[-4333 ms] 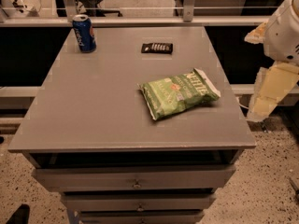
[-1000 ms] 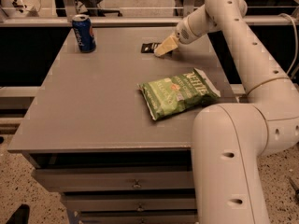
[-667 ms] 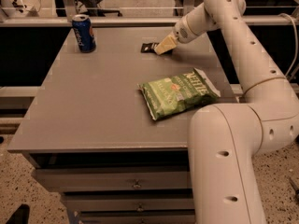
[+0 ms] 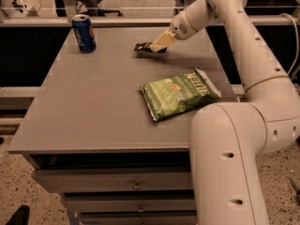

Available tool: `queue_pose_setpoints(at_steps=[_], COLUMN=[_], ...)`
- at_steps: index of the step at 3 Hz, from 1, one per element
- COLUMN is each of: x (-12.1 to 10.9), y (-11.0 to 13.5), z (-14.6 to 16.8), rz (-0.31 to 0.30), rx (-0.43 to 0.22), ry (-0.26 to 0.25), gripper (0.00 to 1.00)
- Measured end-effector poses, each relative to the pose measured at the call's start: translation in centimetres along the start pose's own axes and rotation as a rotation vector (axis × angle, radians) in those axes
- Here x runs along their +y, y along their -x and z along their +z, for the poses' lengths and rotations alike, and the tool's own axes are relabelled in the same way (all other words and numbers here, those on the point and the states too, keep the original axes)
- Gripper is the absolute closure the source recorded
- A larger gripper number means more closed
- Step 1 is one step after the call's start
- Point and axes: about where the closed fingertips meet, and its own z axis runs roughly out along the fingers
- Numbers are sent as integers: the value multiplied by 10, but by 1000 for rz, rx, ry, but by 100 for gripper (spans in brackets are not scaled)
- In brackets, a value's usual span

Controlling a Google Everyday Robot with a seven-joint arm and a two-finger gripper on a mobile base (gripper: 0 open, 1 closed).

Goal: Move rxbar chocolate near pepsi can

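The rxbar chocolate (image 4: pixel 142 47) is a small black bar at the far middle of the grey table (image 4: pixel 93 107). My gripper (image 4: pixel 158 43) reaches in from the right and is shut on the bar's right end, hiding that part. The bar sits at or just above the tabletop. The pepsi can (image 4: pixel 84 33) stands upright at the far left corner, well to the left of the bar and gripper.
A large green chip bag (image 4: pixel 180 93) lies on the table's right half, nearer than the bar. My white arm (image 4: pixel 234 139) fills the right side. Drawers (image 4: pixel 136 184) sit below the front edge. A rail (image 4: pixel 117 21) runs behind the table.
The gripper and the bar have both shifted a little to the left, toward the can. The can and chip bag have not moved.
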Motion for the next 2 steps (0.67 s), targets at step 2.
queue_pose_setpoints(at_steps=[2], x=[14], y=[23], z=[-47], rz=[-54], rx=[-66], ry=[-8], gripper=[100])
